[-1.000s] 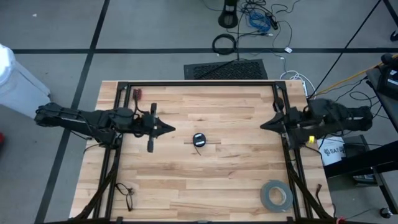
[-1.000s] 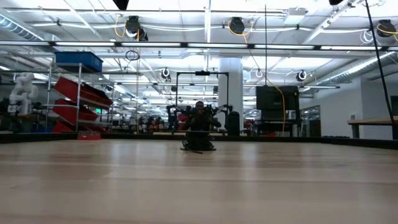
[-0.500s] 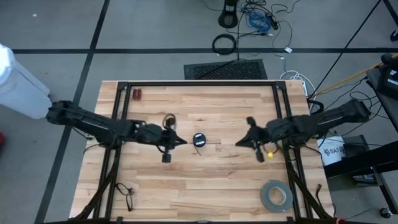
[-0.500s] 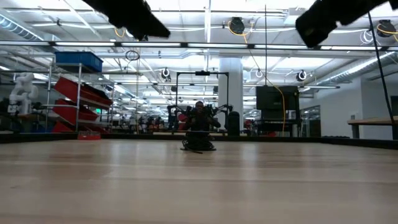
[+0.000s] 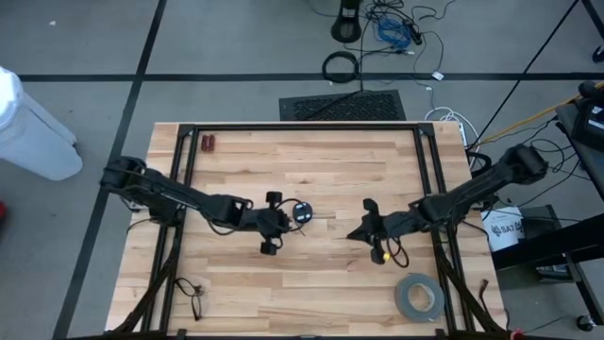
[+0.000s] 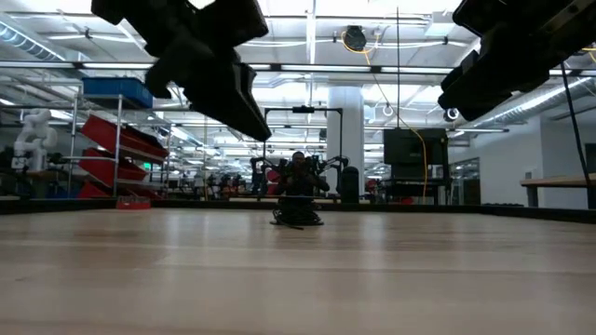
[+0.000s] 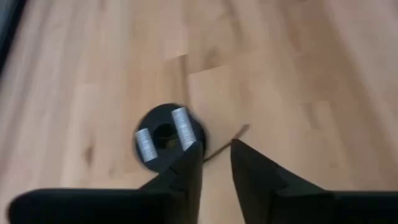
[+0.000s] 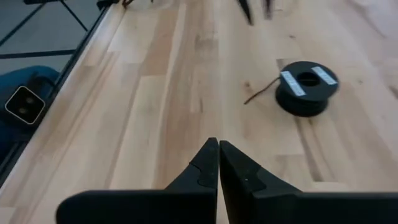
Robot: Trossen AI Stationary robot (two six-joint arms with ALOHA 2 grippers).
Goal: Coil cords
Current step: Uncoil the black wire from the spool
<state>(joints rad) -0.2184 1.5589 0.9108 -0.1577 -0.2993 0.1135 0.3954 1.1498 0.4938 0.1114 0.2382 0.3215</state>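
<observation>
The cords are one small round black bundle (image 5: 302, 212) with two pale labels on top. It lies flat on the wooden table's middle (image 6: 298, 212). A thin loose end (image 8: 258, 93) trails from it along the table. My left gripper (image 7: 216, 149) hangs open in the air just left of the bundle (image 7: 165, 142), slanting down, and touches nothing. My right gripper (image 8: 217, 146) is shut and hovers to the bundle's right (image 5: 354, 233), pointing toward it (image 8: 306, 87).
A grey tape roll (image 5: 419, 297) lies at the near right corner. A thin dark wiry thing (image 5: 192, 288) lies at the near left, and a small red piece (image 5: 208, 144) at the far left. Black frame rails (image 5: 302, 126) run along the table's far edge and sides.
Both grippers have come down from the table's sides toward the bundle in the middle and have tipped to point lower. The left one has moved rightward and now stands close beside the bundle. The right one has moved leftward and nearer. The bundle has stayed put.
</observation>
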